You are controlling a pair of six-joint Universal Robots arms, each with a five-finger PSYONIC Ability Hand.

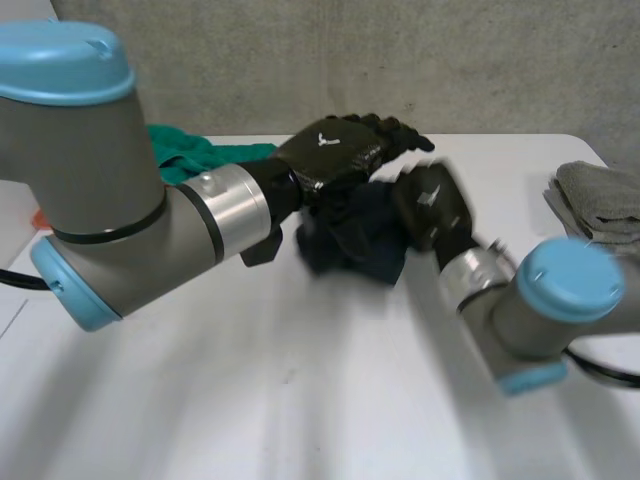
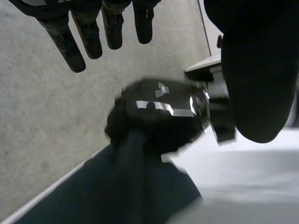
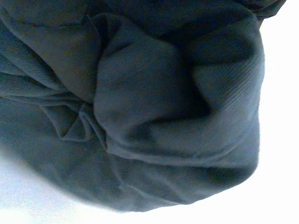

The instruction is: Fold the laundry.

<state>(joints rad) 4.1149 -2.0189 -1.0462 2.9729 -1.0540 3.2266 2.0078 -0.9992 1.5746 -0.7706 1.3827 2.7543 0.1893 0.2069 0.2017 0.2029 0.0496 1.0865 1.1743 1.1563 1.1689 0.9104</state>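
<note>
left hand: my left hand [image 1: 335,150] hovers above the far side of the dark blue cloth [image 1: 355,240]. Fingers [image 2: 88,37] are straight and spread, thumb apart, nothing in them, so it is released.
right hand: my right hand [image 1: 432,205] is at the right side of the same cloth, touching it. In the left wrist view its back is towards the camera, with cloth hanging below it. It grips the cloth.
dark blue cloth: mid-table, between my two hands. It is one folded bundle. The right wrist view has deep creases and rolled-over layers.
green cloth: far left on the table [image 1: 300,380], partly behind my left arm. Looks bunched, not folded.
grey towel: far right [image 1: 600,195], well apart from the bundle. Looks like a flat folded stack, so I count it as done.
progress: late for this piece, my judgement. It is already folded.
left to do: lay the dark cloth on the grey stack, then fold the green one.
</note>
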